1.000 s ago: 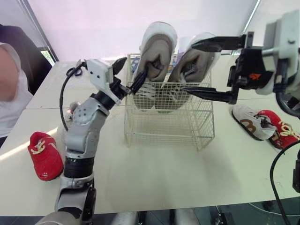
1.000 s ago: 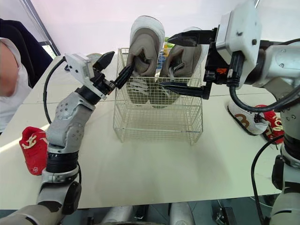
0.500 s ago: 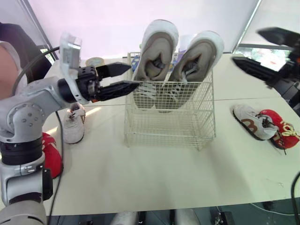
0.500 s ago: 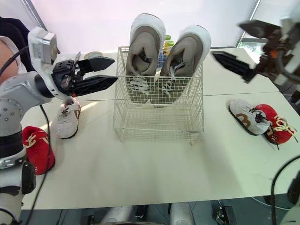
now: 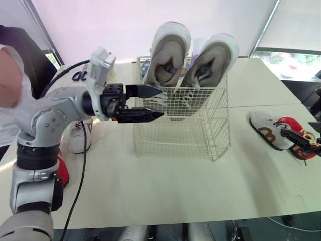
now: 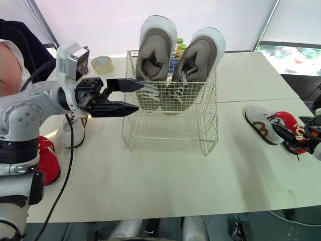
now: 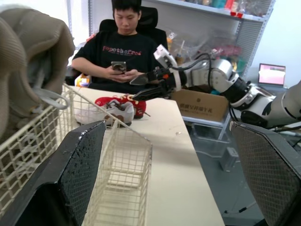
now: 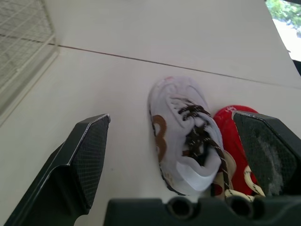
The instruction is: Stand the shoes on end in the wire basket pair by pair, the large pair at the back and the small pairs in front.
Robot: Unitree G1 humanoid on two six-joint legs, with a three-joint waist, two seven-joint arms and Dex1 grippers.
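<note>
Right wrist view: right gripper, spread apart, frames the white shoe right of the basket, likely for pickup. Left gripper, parted and empty, hovers at its left. Large pair stands at the back, keeping the front free.

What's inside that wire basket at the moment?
Two large beige shoes stand on end at the back of the wire basket, rising above its rim. The front part holds no shoes. The mesh partly veils their lower ends.

Head eyes look down, wrist cameras low; all share the wire basket.
</note>
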